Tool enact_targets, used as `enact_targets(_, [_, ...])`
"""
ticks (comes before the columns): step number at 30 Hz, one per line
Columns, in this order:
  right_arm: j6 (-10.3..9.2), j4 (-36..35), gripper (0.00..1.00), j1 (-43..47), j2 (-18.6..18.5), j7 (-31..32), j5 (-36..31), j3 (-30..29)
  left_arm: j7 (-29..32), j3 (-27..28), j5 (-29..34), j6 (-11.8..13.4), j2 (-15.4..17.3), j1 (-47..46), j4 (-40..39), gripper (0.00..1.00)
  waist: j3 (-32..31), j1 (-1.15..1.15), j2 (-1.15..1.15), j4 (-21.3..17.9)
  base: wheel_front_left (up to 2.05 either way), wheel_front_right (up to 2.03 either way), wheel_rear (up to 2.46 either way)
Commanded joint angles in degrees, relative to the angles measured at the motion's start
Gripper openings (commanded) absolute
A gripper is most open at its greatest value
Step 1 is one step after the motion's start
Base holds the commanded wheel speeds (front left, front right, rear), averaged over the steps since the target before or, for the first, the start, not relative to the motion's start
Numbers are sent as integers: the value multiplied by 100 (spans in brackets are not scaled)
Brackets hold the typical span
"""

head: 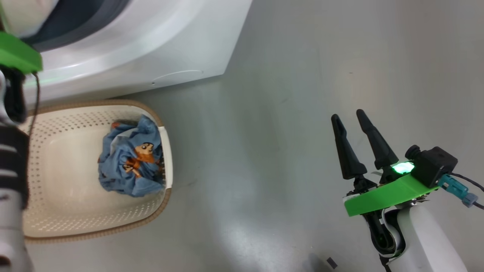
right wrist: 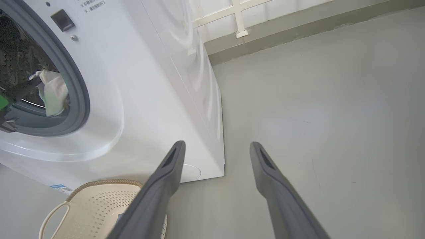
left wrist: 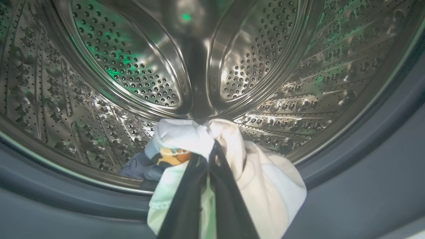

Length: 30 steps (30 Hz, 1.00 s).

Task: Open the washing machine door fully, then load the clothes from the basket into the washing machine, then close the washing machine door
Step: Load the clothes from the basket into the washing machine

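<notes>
Left pincer [left wrist: 210, 146] clamped on crumpled white garment [left wrist: 272, 186] at mouth of steel drum [left wrist: 132, 66]. Blue cartoon-print garment [head: 128, 166] bunched in right end of cream basket [head: 94, 232], beside washing machine [head: 151, 45]. Right pincer [head: 347, 115] apart, above floor [head: 264, 151].

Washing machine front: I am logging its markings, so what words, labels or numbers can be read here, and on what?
Nothing reads clearly.
Printed lines at the top of the washing machine front: small characters, cut off, blurred, unreadable.
Blue sticker low on its front: too small to read.
Clothes in the basket: a cartoon figure, no words.
</notes>
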Motion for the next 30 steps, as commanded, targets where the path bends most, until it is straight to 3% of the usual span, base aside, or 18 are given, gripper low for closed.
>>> enact_targets(1, [16, -103, 100, 31, 20, -27, 22, 131, -35, 45, -20, -14, 297, -191, 102, 0, -8, 0, 0, -62, 0, 0, 0])
enact_targets(5, [16, -92, 100, 2, 72, -27, 48, 260, -35, 185, 61, 43, 564, -1040, 599, 0, 40, 0, 0, -267, 0, 0, 0])
enact_targets(9, [16, -98, 100, -14, 99, -27, 66, 297, -35, 292, 357, 116, 602, -1119, 519, 0, 72, 0, 0, -373, 0, 0, 0])
enact_targets(18, [16, -82, 100, -9, 128, -27, 65, 329, -35, 92, 669, 74, 545, -1162, 1627, 0, 84, 0, 0, -437, 0, 0, 0])
enact_targets(21, [16, -78, 100, -6, 130, -27, 62, 312, -33, 36, 665, 53, 543, -1261, 2066, 48, 73, 0, 0, -407, 0, 0, 0])
enact_targets(22, [16, -76, 100, -2, 128, -27, 63, 306, -33, -23, 694, 44, 551, -1304, 2200, 85, 67, 0, 0, -395, 0, 0, 0])
enact_targets(23, [16, -75, 100, 1, 128, -27, 63, 301, -33, -73, 719, 36, 564, -1343, 2312, 100, 59, 0, 0, -383, 0, 0, 0])
enact_targets(30, [16, -71, 100, -4, 101, -27, 55, 270, -34, -211, 668, 1, 573, -1432, 2617, 100, 8, 0, 0, -278, 0, 0, 0])
